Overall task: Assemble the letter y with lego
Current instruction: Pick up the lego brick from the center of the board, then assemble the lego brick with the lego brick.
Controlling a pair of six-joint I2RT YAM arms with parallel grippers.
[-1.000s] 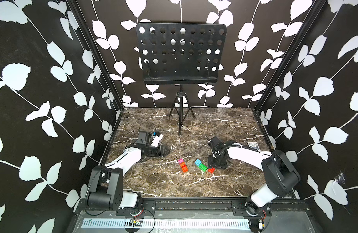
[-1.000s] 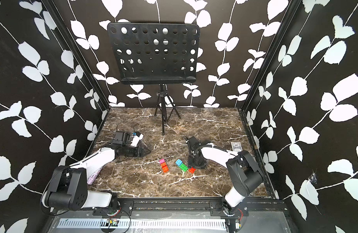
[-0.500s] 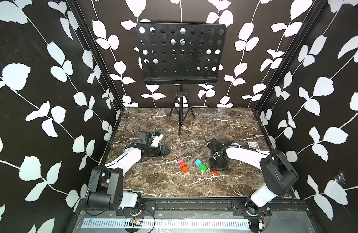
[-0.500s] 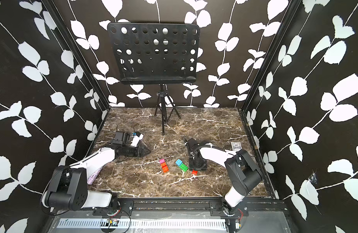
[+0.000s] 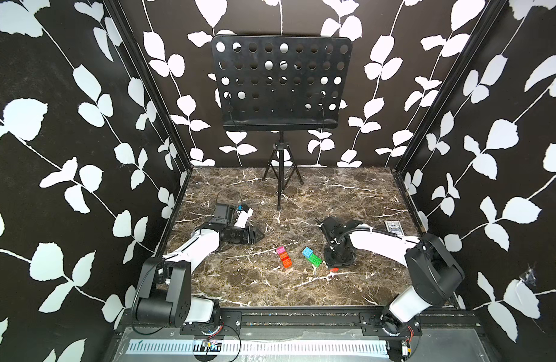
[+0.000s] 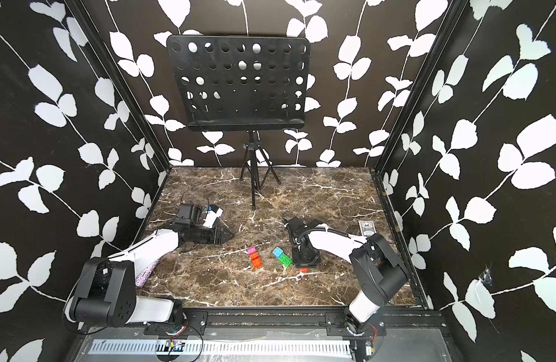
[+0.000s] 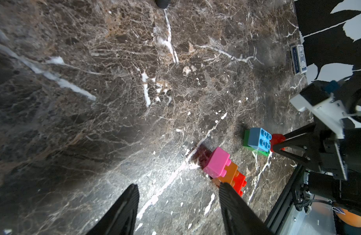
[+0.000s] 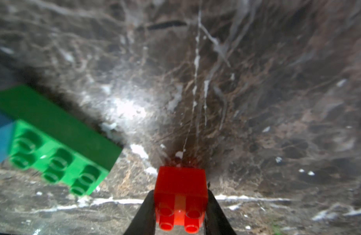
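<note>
Step in hand: we judge it picking up the red brick [image 8: 180,187], the Y's missing tip.
Right gripper [image 8: 180,212]: closed on the red brick's sides, low at the worktop [image 5: 270,291].
Left gripper [image 7: 178,186]: partly open, empty, apart from the bricks.
Lego: green bar [image 5: 315,260], blue brick [image 5: 308,251] on one end, just beside the red; pink-and-orange stem [image 5: 284,260] near, unjoined.
Next move: lift, then, we think, press red squarely onto the green bar's bare end.

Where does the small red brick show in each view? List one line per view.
Top view: red brick, lower centre-right, right of green brick.
Top view: red brick, lower centre, right of green brick.
Left wrist: red brick past the blue brick.
Right wrist: red brick clamped between the jaws.
Shared landmark: green brick.
</note>
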